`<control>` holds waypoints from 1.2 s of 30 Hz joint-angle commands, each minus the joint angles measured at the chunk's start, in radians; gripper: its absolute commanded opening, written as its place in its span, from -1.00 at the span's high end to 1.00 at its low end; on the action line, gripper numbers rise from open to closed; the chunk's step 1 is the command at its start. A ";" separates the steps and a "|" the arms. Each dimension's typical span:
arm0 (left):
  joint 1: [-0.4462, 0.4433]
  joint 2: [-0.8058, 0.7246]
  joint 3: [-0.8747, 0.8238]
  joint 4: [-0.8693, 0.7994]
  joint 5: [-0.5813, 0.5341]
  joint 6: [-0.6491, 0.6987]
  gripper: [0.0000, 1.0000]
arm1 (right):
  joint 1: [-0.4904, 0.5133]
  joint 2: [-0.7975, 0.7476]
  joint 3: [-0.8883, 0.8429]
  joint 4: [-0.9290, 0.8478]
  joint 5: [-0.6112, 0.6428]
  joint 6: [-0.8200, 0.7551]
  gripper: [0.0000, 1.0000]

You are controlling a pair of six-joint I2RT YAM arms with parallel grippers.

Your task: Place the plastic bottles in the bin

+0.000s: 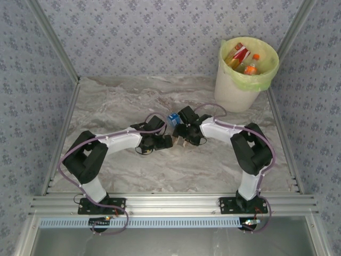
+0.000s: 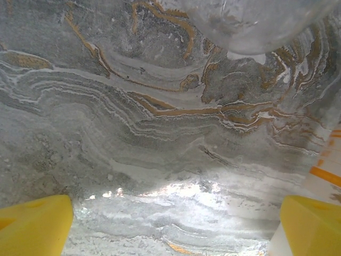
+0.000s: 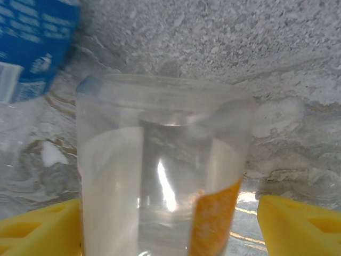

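Right claw [image 3: 168, 213] spread astride a clear bottle [image 3: 160, 154], partly cut off; left claw [image 2: 173, 208] spread.

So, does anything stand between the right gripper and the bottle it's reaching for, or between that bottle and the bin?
Nothing visible. The orange-and-white-labelled bottle sits between the right gripper's jaws; the blue-labelled bottle lies off to one side, and the marble toward the bin looks unobstructed.
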 commanded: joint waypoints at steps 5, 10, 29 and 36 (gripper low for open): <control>-0.014 0.007 0.006 0.033 0.074 0.009 -0.99 | 0.017 0.027 0.010 -0.072 0.051 -0.031 -0.50; -0.014 -0.030 -0.015 0.068 0.078 0.034 -0.99 | 0.022 0.033 -0.013 -0.086 0.089 -0.043 -0.44; -0.014 -0.210 -0.154 0.205 0.035 0.022 -0.99 | 0.007 -0.109 -0.078 -0.069 0.169 -0.156 0.15; -0.014 -0.292 -0.162 0.190 -0.006 0.066 -0.99 | -0.012 -0.174 -0.096 -0.037 0.168 -0.192 0.27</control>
